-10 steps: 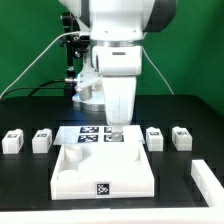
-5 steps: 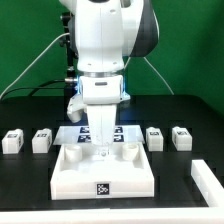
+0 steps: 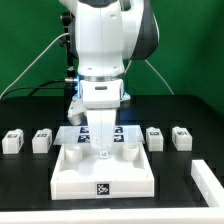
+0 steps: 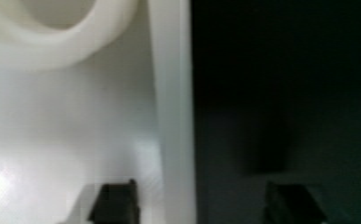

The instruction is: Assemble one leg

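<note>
Above white board [image 3: 70,178] edge: tool [image 3: 103,153] fingers spread, holding nothing; tagged legs [image 3: 155,138] in row either side.

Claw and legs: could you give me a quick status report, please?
Claw open, empty, straddling the white board edge. Legs all loose on the table, none picked. Nothing blocking.

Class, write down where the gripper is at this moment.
In the exterior view, the gripper is central, low over the far edge of the square board, just in front of the marker board.
</note>
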{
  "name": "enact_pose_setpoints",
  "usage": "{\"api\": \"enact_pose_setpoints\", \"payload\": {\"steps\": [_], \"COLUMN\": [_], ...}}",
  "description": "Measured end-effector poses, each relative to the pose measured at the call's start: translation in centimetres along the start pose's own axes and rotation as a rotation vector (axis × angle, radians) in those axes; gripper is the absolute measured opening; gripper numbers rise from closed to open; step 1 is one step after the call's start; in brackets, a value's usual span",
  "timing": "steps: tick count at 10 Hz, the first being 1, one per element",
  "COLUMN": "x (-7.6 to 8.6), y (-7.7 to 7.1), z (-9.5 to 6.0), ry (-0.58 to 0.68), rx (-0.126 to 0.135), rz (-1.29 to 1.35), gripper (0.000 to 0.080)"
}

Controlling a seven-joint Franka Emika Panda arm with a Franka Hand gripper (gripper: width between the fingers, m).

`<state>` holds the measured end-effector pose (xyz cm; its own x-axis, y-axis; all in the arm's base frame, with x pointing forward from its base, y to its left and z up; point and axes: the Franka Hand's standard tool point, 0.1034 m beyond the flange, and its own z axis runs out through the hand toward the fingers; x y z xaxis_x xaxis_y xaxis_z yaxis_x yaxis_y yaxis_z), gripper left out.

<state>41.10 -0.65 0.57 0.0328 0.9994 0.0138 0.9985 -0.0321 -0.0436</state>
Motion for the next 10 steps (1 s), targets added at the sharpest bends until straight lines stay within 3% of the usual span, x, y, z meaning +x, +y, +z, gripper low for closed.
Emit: {"api": "enact_pose_setpoints", "payload": {"steps": [1,2,3,10], "x": [0.0,0.01,0.0,-0.01], "y": [0.0,0.0,0.12,0.16], "z": [0.0,0.0,-0.07,-0.08], "ry": [0.0,0.0,0.0,0.0], "rx": [0.0,0.0,-0.005,-0.006], "rz": [0.0,0.0,0.0,0.0], "gripper": [0.0105,0.0105,0.0055,0.0055]}}
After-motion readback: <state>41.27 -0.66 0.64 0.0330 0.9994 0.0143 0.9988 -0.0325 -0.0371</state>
